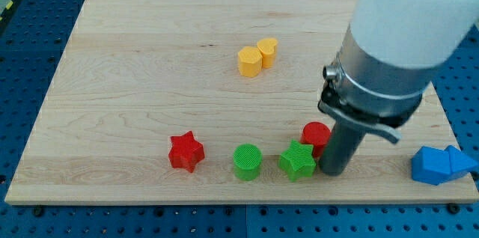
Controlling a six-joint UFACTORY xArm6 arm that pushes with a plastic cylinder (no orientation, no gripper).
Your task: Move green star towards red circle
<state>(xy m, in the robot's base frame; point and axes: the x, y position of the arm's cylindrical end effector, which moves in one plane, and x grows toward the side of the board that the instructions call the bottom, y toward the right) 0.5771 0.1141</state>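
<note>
The green star (298,161) lies near the view's bottom, right of centre. The red circle (315,135) sits just above and to the right of it, the two touching or nearly so. My tip (332,171) stands on the board right beside the green star's right side and just below the red circle. The arm's dark finger hides part of the red circle's right side.
A green circle (247,162) lies left of the star, and a red star (185,152) further left. A yellow hexagon (250,62) and a yellow heart-like block (267,50) touch near the top centre. Blue blocks (440,165) sit at the wooden board's (112,103) bottom right edge.
</note>
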